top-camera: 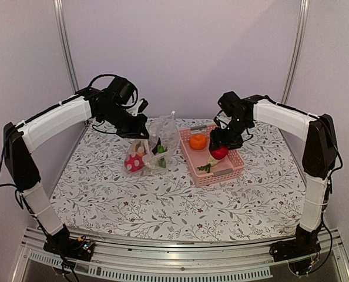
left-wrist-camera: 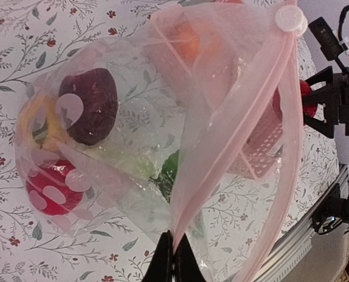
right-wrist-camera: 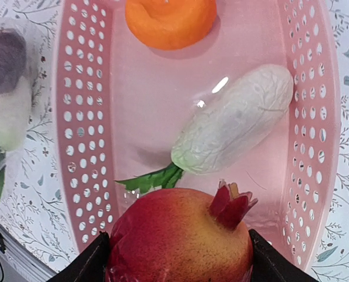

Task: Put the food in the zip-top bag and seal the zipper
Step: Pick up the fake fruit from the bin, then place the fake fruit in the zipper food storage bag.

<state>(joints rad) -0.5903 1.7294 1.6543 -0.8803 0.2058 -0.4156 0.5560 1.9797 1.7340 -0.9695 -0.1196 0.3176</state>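
Right gripper (right-wrist-camera: 177,249): you have both fingers clamped on the flanks of a red-and-yellow pomegranate (right-wrist-camera: 174,229), crown pointing away from the wrist. It hangs at the near end of the pink basket (right-wrist-camera: 83,117), clear of the basket floor. Just beyond it in the basket lies a cream-white vegetable (right-wrist-camera: 233,120) on the diagonal, its green leaves (right-wrist-camera: 151,179) reaching toward the pomegranate. An orange (right-wrist-camera: 170,20) sits at the basket's far end, apart from the white piece. Left gripper (left-wrist-camera: 173,258): fingers are pressed together, pinching the edge film of the zip-top bag (left-wrist-camera: 133,123) where the two runs of the zipper (left-wrist-camera: 233,147) meet; the strip reads pinkish in the wrist view, and the runs spread apart, so the mouth stands open. The bag sits just left of the basket, mouth edge raised, body resting on the floral table cover (top-camera: 163,200). Bag contents: a dark purple piece (left-wrist-camera: 91,106), a red piece seen through the bag's white dots (left-wrist-camera: 51,191), something yellow (left-wrist-camera: 36,117) and something green (left-wrist-camera: 170,170).
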